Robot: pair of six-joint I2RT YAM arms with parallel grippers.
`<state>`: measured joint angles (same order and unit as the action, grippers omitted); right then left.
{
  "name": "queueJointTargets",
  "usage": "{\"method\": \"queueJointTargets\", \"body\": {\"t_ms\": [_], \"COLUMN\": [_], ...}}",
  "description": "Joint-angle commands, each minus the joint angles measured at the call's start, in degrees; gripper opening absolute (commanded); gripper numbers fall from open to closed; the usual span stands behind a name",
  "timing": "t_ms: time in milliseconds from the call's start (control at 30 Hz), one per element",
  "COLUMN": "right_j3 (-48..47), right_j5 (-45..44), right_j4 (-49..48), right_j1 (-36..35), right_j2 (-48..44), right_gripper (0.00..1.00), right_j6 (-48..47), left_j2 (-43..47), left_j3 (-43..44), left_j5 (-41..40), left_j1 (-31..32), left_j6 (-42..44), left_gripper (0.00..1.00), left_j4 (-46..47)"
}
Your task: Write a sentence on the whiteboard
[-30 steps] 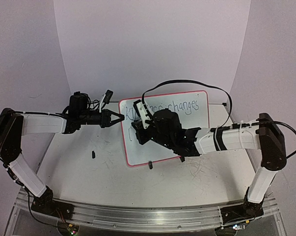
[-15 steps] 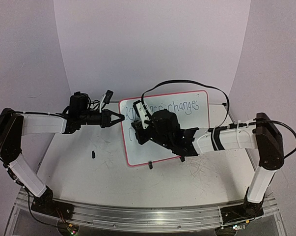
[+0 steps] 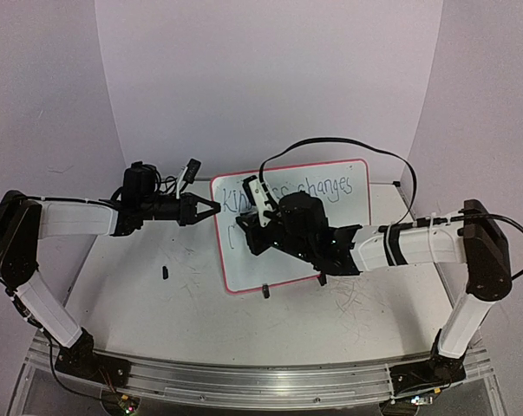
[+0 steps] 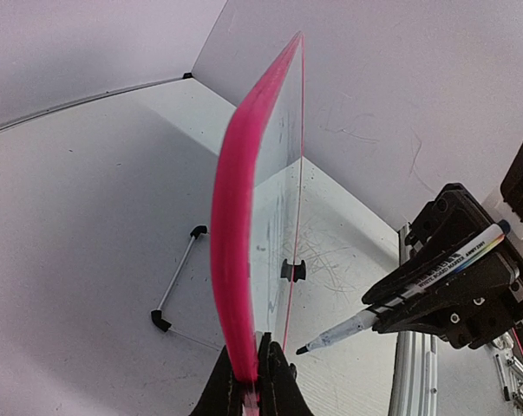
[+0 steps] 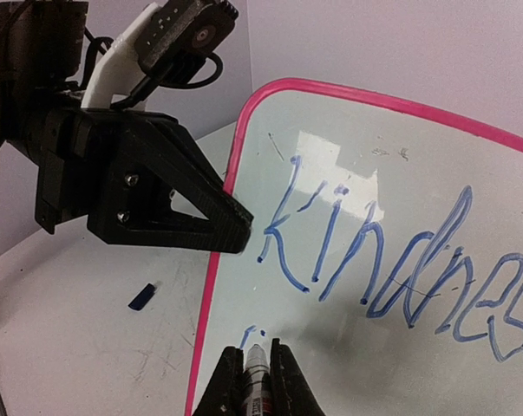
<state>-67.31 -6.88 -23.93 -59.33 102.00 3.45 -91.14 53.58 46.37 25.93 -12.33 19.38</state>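
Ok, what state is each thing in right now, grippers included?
whiteboard: standing up, its left edge pinched.
sentence: first line "Kindness changes" written, second line barely begun.
marker: uncapped, tip at the whiteboard just below the K; contact unclear.
left gripper: shut on the whiteboard's pink frame.
right gripper: shut on the marker.
cap: off the marker, lying left of the whiteboard.

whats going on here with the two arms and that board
The left gripper is clamped on the pink edge of the whiteboard, steadying it upright. The right gripper holds a marker with its tip at the board, near the left edge. It sits just under the sentence, which reads "Kindness changes" so far. A small blue mark shows by the tip, so a second line looks barely begun.
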Motion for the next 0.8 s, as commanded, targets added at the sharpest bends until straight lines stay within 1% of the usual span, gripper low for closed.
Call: {"method": "queueJointTargets", "body": {"t_ms": [0, 233, 767], "right_j3": [-1.12, -1.57, -0.95], "right_j5": [0.83, -1.66, -3.78], "right_j4": [-2.34, -2.35, -1.78], "right_j1": [0.11, 0.1, 0.11], "right_j2": [0.66, 1.79, 2.81], "right_gripper": [0.0, 0.0, 0.0], "right_j6": [1.12, 1.03, 1.29], "left_j2": [-0.19, -0.09, 0.0], "left_j3": [1.87, 1.8, 1.83], "left_j5": [-2.69, -2.69, -2.69], "left_j1": [0.65, 0.62, 0.69], "left_j6": [4.86, 4.95, 5.12], "left_gripper": [0.0, 0.0, 0.0], "left_j4": [-1.09, -1.18, -1.27]}}
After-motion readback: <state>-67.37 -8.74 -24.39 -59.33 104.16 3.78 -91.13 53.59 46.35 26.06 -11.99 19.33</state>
